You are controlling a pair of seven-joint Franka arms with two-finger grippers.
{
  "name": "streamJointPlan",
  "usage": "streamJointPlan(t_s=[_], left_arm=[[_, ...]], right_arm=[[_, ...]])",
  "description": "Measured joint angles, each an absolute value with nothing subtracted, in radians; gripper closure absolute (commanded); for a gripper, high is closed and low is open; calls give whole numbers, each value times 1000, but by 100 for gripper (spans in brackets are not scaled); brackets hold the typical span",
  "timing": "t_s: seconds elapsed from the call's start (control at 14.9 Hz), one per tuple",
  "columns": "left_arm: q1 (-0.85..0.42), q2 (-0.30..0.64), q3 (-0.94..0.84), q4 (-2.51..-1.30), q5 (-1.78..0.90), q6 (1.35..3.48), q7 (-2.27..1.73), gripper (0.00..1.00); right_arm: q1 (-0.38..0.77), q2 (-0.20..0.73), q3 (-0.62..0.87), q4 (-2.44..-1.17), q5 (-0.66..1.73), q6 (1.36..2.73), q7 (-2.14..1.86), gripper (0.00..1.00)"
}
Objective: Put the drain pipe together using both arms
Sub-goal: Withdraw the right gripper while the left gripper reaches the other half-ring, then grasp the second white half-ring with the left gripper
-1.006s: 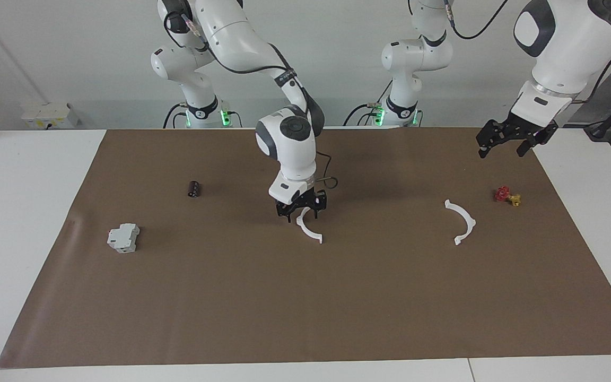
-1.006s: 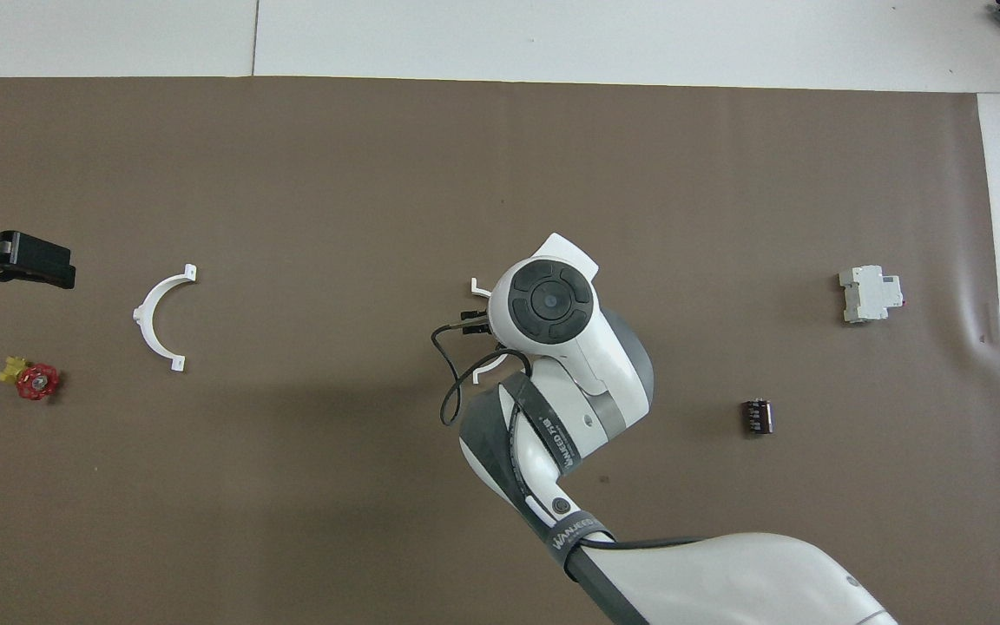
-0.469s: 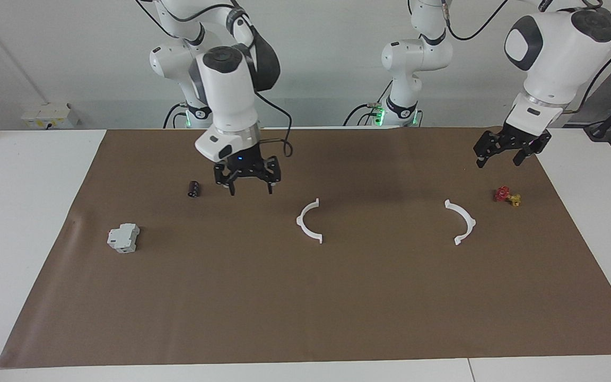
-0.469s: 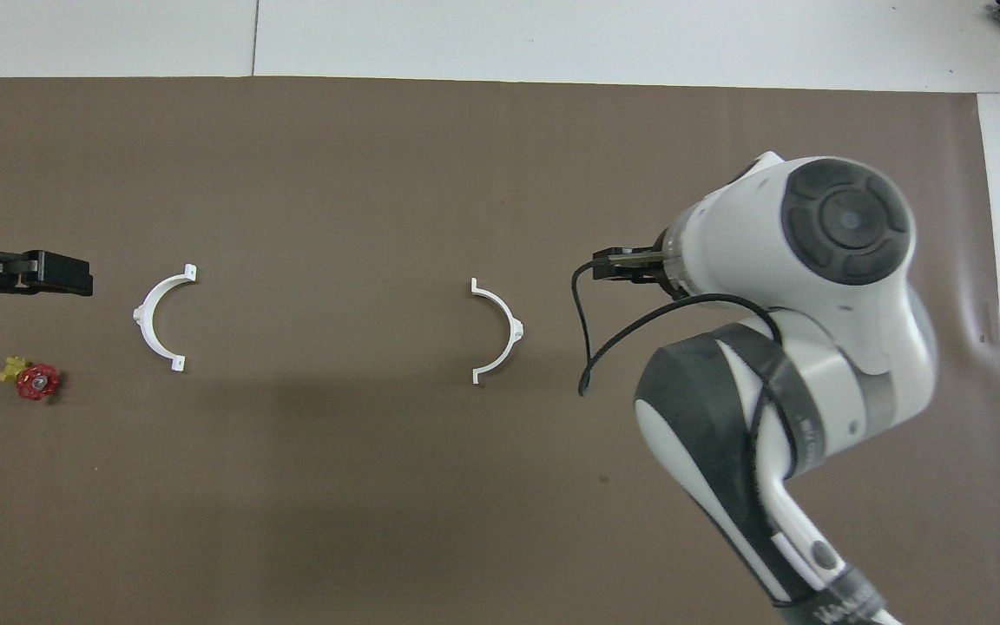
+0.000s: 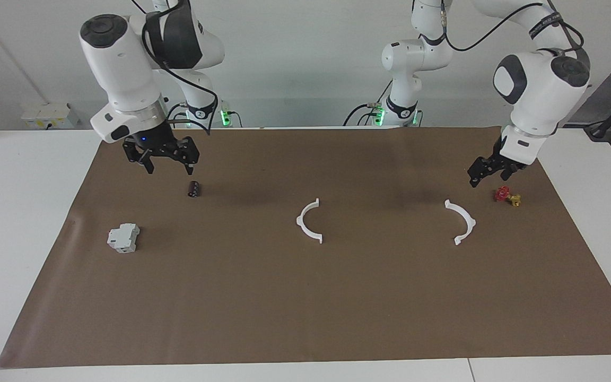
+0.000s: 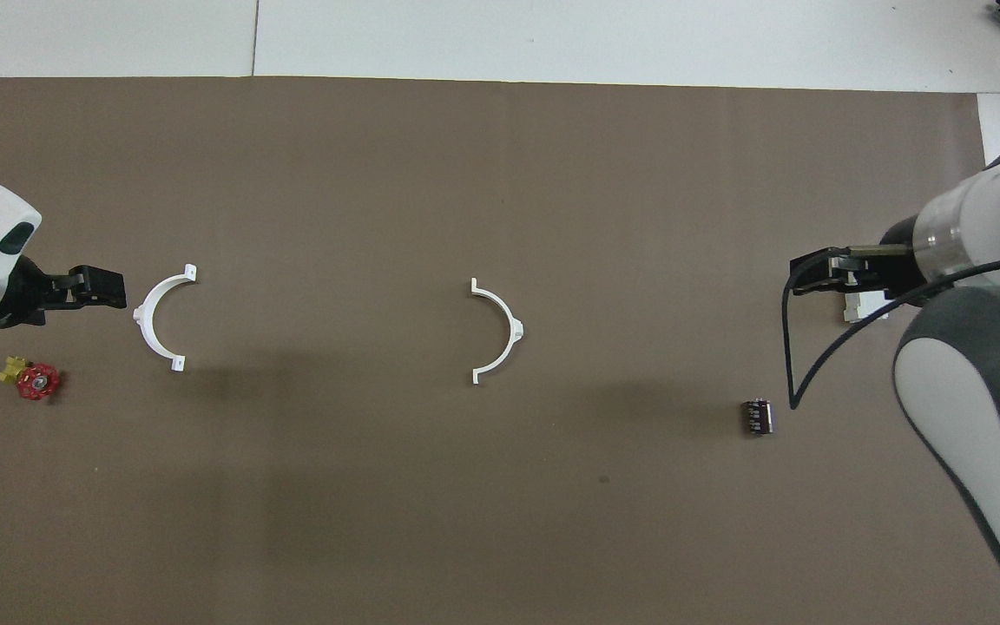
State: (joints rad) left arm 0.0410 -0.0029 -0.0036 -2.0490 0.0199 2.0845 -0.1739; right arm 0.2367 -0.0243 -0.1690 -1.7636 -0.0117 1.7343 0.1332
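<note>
Two arcs lay flat on the mat, well apart: one (image 5: 308,221) at frame centre, the other (image 5: 461,222) at centre-right. L gripper (image 5: 488,172) hovered near the second arc (jaws released, empty). R gripper (image 5: 163,159), upper left, likewise released.

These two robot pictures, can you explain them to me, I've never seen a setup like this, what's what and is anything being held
Two white robot arms stand at a table covered with a brown mat. One picture faces them; the other looks down from above. Each arm ends in a black two-finger claw. The left gripper and right gripper are both open, raised and empty.

On the mat lie two white half-rings, one in the middle and one nearer the left arm's end, lying apart. Also a red and yellow valve, a black cylinder and a grey-white box.
</note>
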Motion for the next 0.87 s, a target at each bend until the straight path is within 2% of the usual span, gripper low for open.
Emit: streamJointPlan(t_s=[0.13,0.34,0.6,0.87], left_arm=[[45,10,-4,-2147,20,2220,-226,0],[62,12,-2,-2239,20,2310,-240,0],[70,24,-1,-2292,19,2376,-268,0],[69,91,-10,-2305,19,2451,-374,0]], right_arm=[[192,-39,-169,-1740,-12,1658,108,0],[134,-63,-168,-1707,-12,1605,107,0],[119,-70,-165,-1706,-12,1612,107,0],[121,-69,-154,-1704,-36,1638,28,0]])
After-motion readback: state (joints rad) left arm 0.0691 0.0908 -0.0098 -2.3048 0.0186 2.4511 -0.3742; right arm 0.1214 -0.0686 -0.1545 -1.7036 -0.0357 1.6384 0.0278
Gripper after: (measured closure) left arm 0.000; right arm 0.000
